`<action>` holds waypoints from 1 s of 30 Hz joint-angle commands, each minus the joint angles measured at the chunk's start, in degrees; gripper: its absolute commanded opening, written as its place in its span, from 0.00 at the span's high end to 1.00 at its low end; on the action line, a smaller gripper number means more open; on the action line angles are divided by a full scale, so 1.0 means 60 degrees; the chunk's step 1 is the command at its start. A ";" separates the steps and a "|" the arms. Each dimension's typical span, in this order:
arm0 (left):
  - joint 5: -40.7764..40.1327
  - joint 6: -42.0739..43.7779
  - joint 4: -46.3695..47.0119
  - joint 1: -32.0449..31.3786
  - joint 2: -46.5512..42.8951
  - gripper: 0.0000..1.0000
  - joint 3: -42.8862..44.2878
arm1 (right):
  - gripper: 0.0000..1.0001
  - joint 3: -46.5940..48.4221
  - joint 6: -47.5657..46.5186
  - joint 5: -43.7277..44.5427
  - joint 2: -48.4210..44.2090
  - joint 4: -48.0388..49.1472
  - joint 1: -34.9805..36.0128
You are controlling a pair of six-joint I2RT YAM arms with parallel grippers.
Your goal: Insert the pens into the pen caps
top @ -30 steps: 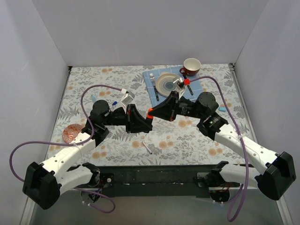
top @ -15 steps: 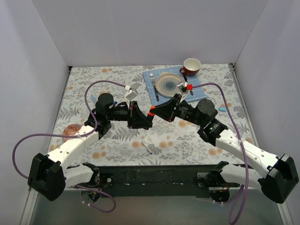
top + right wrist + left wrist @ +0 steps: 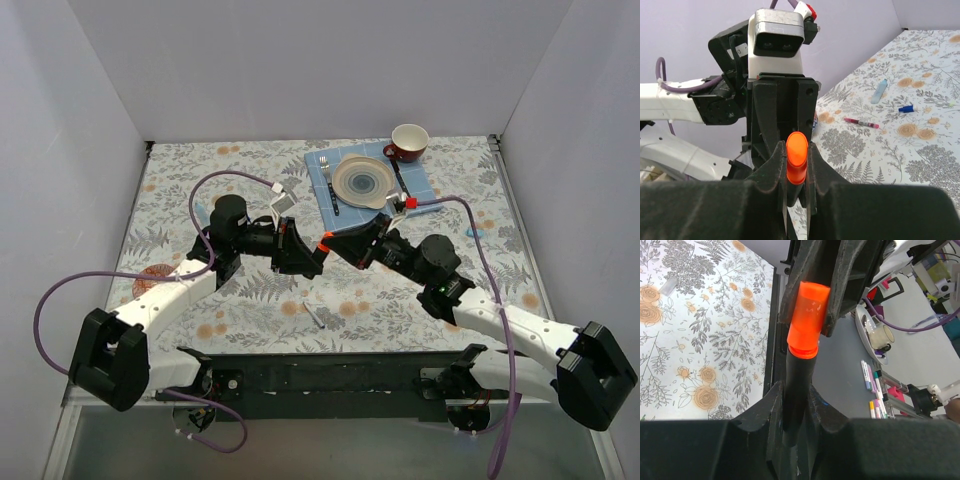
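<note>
My left gripper (image 3: 308, 258) is shut on the short black marker (image 3: 799, 371), which stands up between its fingers in the left wrist view. My right gripper (image 3: 333, 241) is shut on the bright orange cap (image 3: 796, 159). The two grippers meet tip to tip above the middle of the table. The orange cap (image 3: 808, 320) sits over the marker's end, and shows in the top view (image 3: 322, 243). A thin white-grey pen (image 3: 316, 315) lies near the front. A red pen (image 3: 861, 122), a light-blue marker (image 3: 880, 90) and a small blue cap (image 3: 906, 108) lie on the cloth behind the left arm.
A blue mat (image 3: 322, 195) at the back right bears a plate (image 3: 362, 180), a fork (image 3: 326, 172) and a knife. A red cup (image 3: 408, 142) stands behind it. A light-blue piece (image 3: 474, 232) lies at the right, a pink disc (image 3: 155, 280) at the left.
Both arms have shifted: the left elbow moved up and right, the right wrist down toward the front. The grippers stay joined at the orange cap at about the same spot.
</note>
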 commanded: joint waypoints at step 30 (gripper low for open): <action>-0.3840 0.0416 0.1245 0.1341 0.1243 1.00 0.2403 | 0.99 -0.0541 0.0555 -0.4017 0.2081 -0.3070 0.2947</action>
